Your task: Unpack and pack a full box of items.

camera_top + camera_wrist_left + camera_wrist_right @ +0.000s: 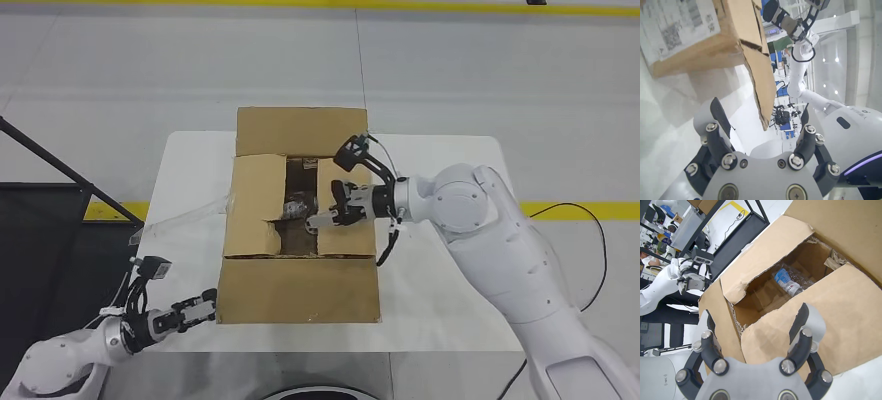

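While right gripper [328, 212] hangs over cardboard box's [300, 290] torn flap gap, fingers [800, 319] spread & empty, left gripper [207, 304] sits nr box corner at bench [440, 290] edge, fingers apart, empty too.

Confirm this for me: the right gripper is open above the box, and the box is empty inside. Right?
Not quite. The right gripper is open above the box, but the box is not empty: a plastic bottle lies inside, seen through the gap between the flaps in the right wrist view.
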### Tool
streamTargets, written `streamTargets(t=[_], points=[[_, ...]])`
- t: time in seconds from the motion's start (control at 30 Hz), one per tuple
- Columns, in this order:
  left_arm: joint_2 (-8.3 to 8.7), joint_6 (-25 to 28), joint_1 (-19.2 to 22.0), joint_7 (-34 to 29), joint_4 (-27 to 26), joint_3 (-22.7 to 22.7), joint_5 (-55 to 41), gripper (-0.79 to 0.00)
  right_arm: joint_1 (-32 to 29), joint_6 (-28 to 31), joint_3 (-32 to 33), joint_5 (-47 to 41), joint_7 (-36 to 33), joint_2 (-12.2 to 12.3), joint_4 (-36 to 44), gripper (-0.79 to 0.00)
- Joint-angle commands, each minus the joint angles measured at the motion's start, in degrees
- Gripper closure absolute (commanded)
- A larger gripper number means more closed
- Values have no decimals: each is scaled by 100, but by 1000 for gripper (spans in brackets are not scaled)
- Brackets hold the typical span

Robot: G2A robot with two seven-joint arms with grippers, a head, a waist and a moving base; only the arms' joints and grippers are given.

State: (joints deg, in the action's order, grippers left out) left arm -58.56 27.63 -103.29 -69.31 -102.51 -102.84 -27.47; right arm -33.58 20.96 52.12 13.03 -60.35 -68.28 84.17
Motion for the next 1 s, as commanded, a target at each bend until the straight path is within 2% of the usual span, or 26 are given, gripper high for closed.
streamTargets(t=[0.0, 0.2, 0.37, 0.5, 0.77, 0.97], points=[[7, -6, 57, -152, 62, 70, -150, -785, -30, -29, 30, 17, 79, 6, 61, -785], [30, -24, 190, -582, 87, 228, -600, -785, -140, -187, 143, -151, 361, 13, 51, -785], [45, -80, 217, -719, 38, 232, -873, -785, -102, -73, 361, -766, 669, -2, -409, -785], [52, -182, 223, -770, -44, 231, -1153, -785, -23, 168, 529, -1522, 563, -12, -879, -785], [64, -302, 209, -893, -223, 82, -1745, -785, -7, 189, 549, -1547, 525, -8, -928, -785], [73, -396, 357, -723, -368, 10, -1728, -785, -100, 116, 555, -1445, 665, -1, -853, -785]])
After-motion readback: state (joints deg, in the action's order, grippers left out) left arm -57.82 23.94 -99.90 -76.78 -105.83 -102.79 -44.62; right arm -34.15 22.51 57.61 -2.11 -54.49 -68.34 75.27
